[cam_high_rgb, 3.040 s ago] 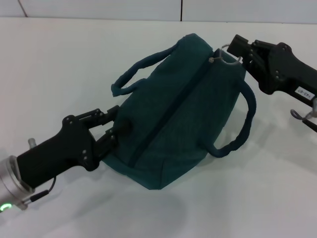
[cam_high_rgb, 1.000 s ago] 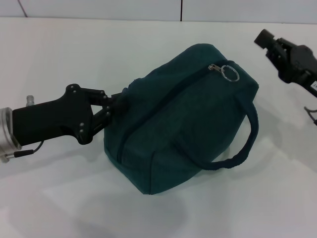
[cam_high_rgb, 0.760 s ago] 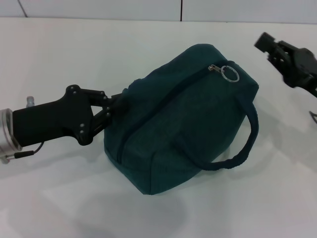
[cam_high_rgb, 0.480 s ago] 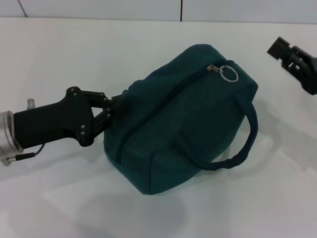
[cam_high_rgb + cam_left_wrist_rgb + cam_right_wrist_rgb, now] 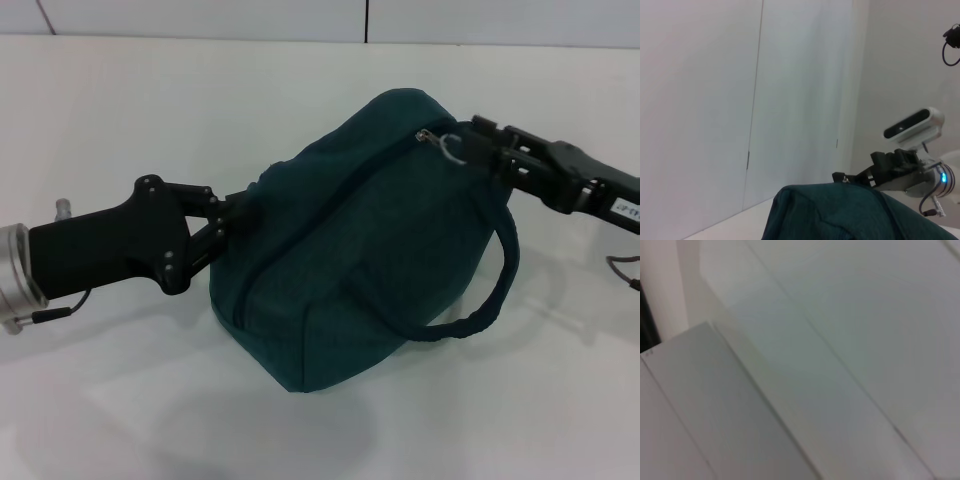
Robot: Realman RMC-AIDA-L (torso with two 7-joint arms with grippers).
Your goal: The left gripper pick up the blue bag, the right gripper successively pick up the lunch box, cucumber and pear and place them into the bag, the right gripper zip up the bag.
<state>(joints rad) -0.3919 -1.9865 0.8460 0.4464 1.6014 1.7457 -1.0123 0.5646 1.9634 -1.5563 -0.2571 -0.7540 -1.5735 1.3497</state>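
The blue bag (image 5: 370, 240) is seen bulging and rounded on the white table (image 5: 120, 110), its zipper (image 5: 330, 215) drawn shut along the top ridge, so the contents are judged to be already inside. It is taken to be soft and pliable fabric, moderately weighted by what it holds, and likely to sag or roll if pushed; nothing about it is judged fragile or slippery. The firmest places to take hold are judged to be the metal ring pull (image 5: 450, 147) at the zipper's end and the loop handle (image 5: 490, 290) that droops down the bag's side toward the table.

The left gripper (image 5: 228, 225) is reached in low and nearly level from the bag's left end, its fingers pressed into the fabric there; they are judged to be clenched on a fold of the bag, steadying it. The right gripper (image 5: 470, 148) is extended from the opposite end, its arm reaching nearly level toward the bag's top, with its tips at the ring pull. Whether the ring is actually pinched between them cannot be told. In the left wrist view the bag's top (image 5: 840, 210) is seen in the foreground with the right gripper (image 5: 860, 176) just beyond its ridge.
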